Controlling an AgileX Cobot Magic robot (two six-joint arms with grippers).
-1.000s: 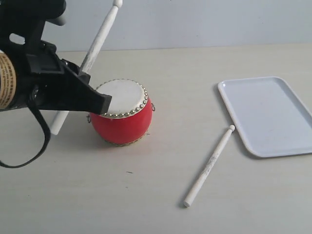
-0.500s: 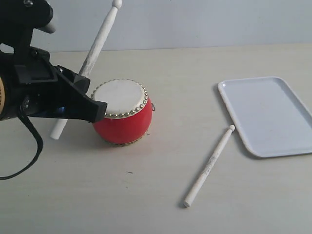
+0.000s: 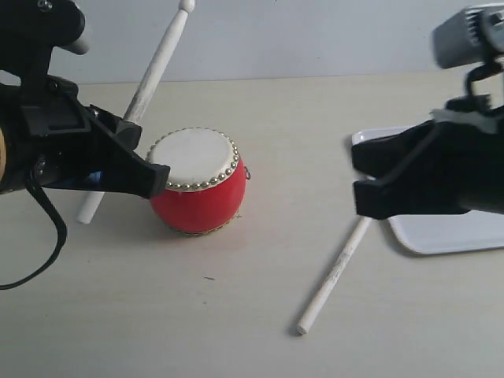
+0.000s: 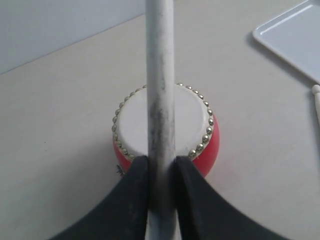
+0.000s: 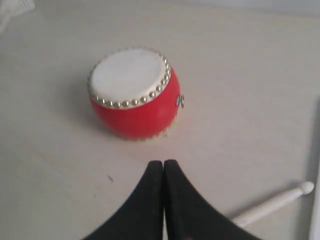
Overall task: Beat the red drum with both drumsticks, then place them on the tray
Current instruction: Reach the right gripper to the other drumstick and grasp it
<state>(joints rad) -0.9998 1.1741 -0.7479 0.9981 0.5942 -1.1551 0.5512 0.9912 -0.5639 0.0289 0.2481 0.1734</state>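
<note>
Your left claw (image 4: pixel 161 165) clamps one drumstick (image 3: pixel 154 67), tilted up beside the red drum (image 3: pixel 197 198). Your right claw (image 5: pixel 163 169), closed and empty, hovers by the other drumstick (image 3: pixel 331 279) beside the tray (image 3: pixel 441 240) at the desk's right edge. The stick is probably light, stiff and apt to roll, so pinch it mid-shaft.

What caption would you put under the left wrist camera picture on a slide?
The left jaws clamp a drumstick, the red drum beyond, white tray and second drumstick at the edge.
</note>
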